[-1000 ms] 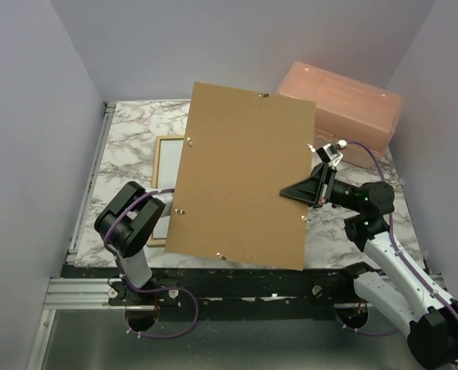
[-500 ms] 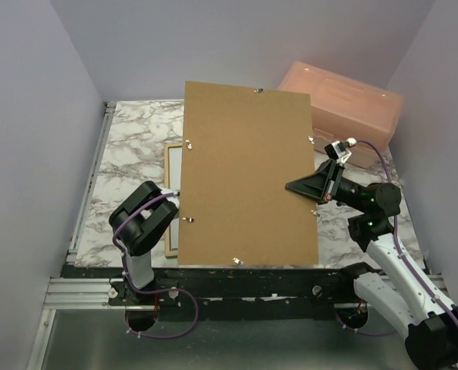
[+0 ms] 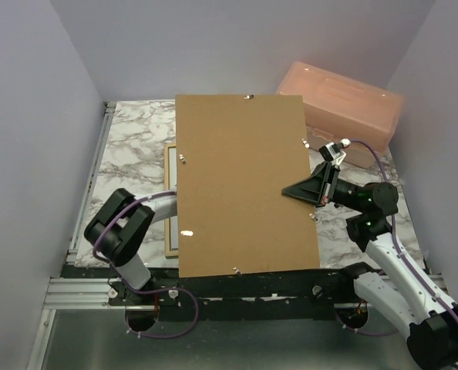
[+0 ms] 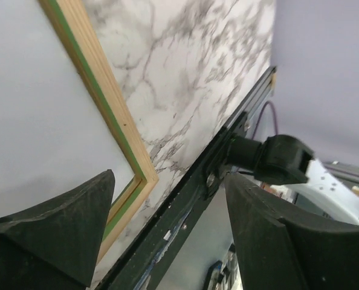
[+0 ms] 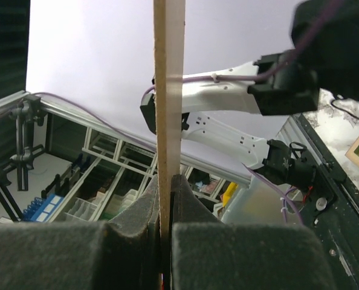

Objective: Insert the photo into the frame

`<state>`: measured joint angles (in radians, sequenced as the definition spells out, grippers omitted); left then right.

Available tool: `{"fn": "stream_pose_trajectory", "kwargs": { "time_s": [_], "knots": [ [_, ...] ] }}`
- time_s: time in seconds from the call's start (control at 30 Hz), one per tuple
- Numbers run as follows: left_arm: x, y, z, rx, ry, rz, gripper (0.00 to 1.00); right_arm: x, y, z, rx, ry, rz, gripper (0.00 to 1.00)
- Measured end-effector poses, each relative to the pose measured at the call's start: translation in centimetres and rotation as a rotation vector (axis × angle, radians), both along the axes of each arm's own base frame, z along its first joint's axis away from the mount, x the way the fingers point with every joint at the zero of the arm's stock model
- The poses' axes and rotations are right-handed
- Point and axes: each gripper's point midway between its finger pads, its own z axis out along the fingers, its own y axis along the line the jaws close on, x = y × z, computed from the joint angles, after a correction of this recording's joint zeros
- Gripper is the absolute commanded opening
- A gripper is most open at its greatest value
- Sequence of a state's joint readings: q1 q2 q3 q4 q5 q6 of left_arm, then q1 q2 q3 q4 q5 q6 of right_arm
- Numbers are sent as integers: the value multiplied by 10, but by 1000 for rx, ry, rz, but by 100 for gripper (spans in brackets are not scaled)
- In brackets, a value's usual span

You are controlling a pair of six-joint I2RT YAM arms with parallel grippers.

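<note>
The right pincer (image 3: 287, 191) is clamping the brown backing panel (image 3: 244, 185) by its right edge, raised over the desk (image 3: 129, 146). The left pincer (image 4: 167, 178) is gaping empty above the frame (image 4: 130, 142) lying by the desk's front edge, with the photo (image 4: 34, 121) showing white inside.
</note>
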<state>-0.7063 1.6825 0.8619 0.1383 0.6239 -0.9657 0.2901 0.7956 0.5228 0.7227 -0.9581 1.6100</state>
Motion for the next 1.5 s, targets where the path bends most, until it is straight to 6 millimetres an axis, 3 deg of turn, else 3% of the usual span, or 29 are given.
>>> {"fn": "stream_pose_trajectory", "kwargs": {
  "time_s": [0.13, 0.27, 0.37, 0.5, 0.77, 0.9, 1.07, 1.27, 1.5],
  "knots": [
    [32, 39, 34, -88, -77, 114, 79, 0, 1, -3, -9, 3, 5, 0],
    [58, 89, 49, -121, -134, 251, 79, 1, 1, -4, -12, 5, 5, 0],
    [67, 138, 41, -77, -140, 369, 79, 2, 2, -6, -14, 10, 4, 0],
    [77, 206, 25, 111, -157, 567, 79, 4, 2, -18, -27, 26, 1, 0],
    [74, 277, 3, 486, -138, 719, 78, 13, 5, -55, -70, 107, -6, 0],
    [68, 293, -24, 604, -53, 710, 69, 17, 3, -66, -82, 125, -21, 0],
    [57, 298, -60, 687, 57, 654, 50, 23, -3, -79, -96, 149, -56, 0],
    [57, 295, -66, 696, 51, 615, 28, 30, -10, -90, -114, 176, -81, 0],
    [51, 270, -66, 723, -3, 483, 15, 35, -17, -100, -143, 172, -92, 0]
  ]
}}
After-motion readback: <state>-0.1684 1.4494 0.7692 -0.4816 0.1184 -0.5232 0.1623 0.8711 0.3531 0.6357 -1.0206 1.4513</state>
